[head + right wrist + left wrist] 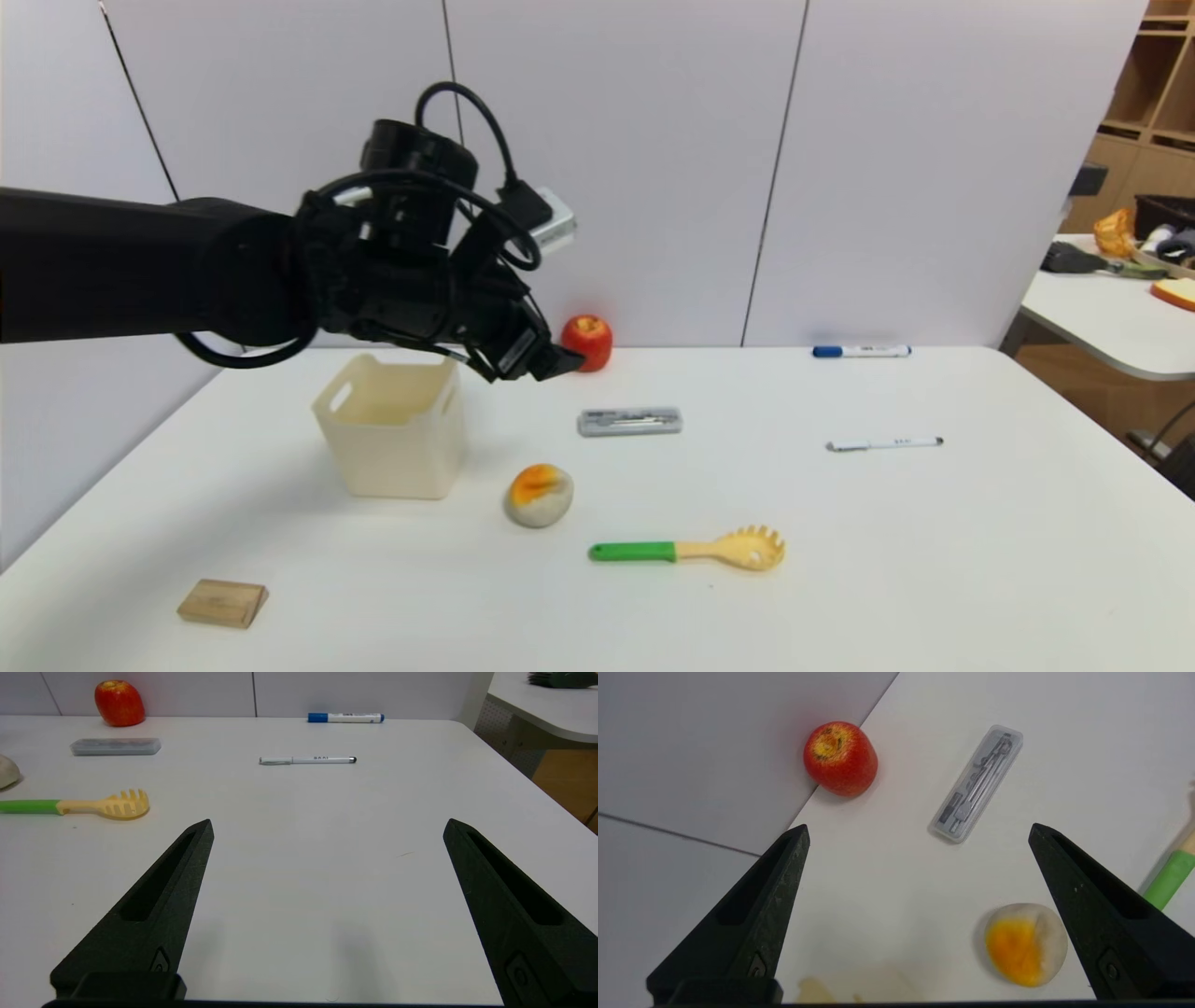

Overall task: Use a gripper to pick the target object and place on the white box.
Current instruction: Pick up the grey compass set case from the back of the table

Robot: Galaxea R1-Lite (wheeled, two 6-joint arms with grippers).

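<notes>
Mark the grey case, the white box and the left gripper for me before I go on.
grey case (629, 421): head view, middle of its clear lid.
white box (392, 457): head view, bare front wall.
left gripper (919, 829): left wrist view, midway between the open jaws' tips, above the table.

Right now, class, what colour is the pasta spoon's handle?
Green handle, clearest in the head view.
</notes>
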